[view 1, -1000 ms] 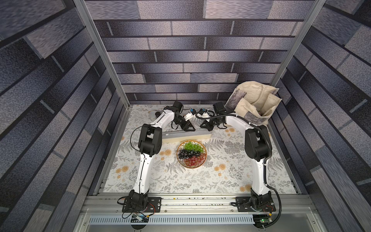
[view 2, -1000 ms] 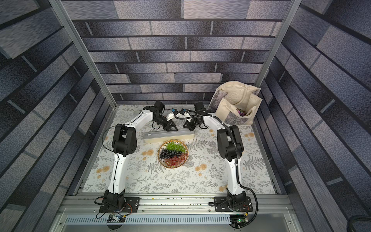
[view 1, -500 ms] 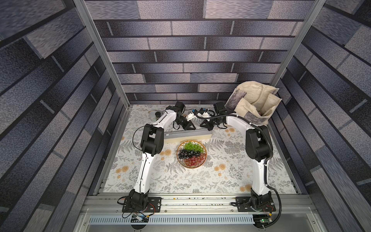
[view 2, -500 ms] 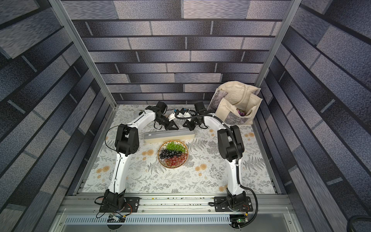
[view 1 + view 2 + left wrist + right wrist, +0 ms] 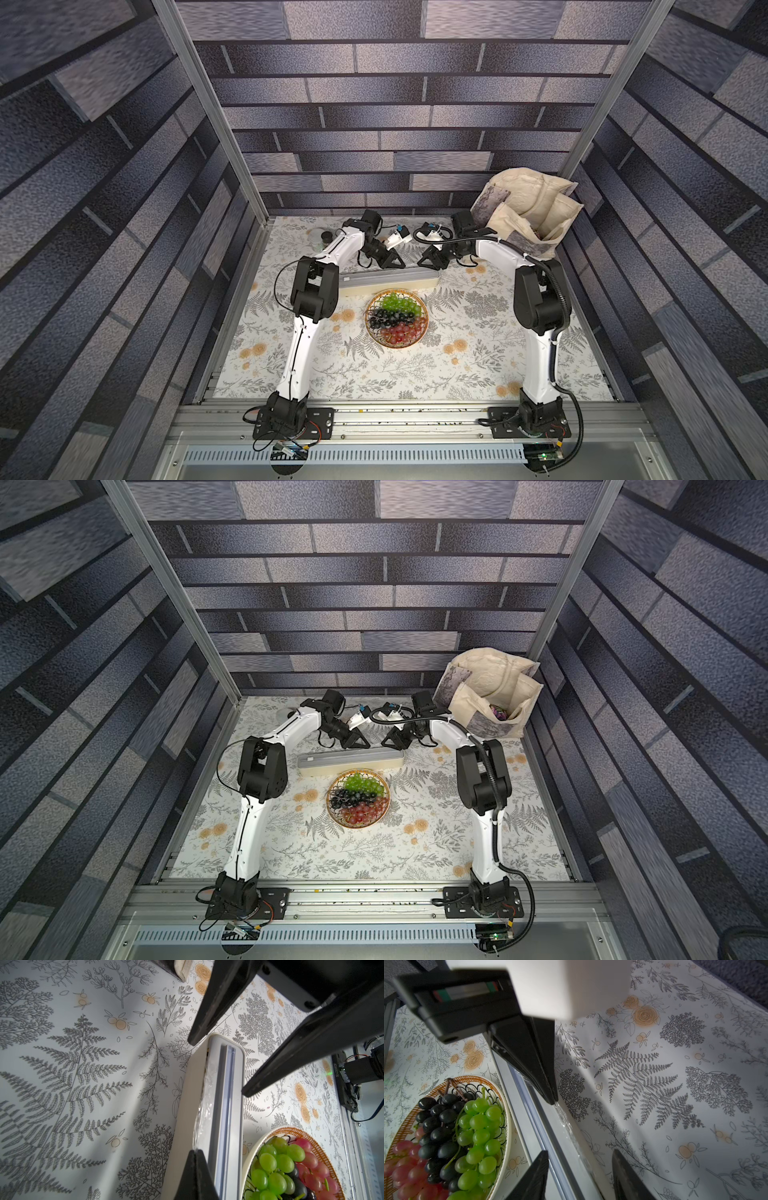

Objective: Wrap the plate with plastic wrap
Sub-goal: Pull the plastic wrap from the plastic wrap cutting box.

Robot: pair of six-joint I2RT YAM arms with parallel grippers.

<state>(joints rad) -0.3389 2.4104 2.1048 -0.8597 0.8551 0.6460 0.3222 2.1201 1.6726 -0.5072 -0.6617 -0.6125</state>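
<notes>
Grape-filled plate (image 5: 396, 343) at table centre, far rim just beside the cream wrap dispenser box (image 5: 390, 279); floral tabletop (image 5: 374, 374) shows on its near, left and right sides. Plastic wrap (image 5: 204, 1093) lies crinkled along the box's far edge. Left gripper (image 5: 196, 1152): jaws pressed together at that edge mid-box, catch on film unclear. Right gripper (image 5: 579, 1152): jaws spread astride the same edge near the right end.

Left claw (image 5: 195, 1152) pinched — right claw (image 5: 579, 1152) parted

Robot test booth, printed brick walls (image 5: 374, 83)
</notes>
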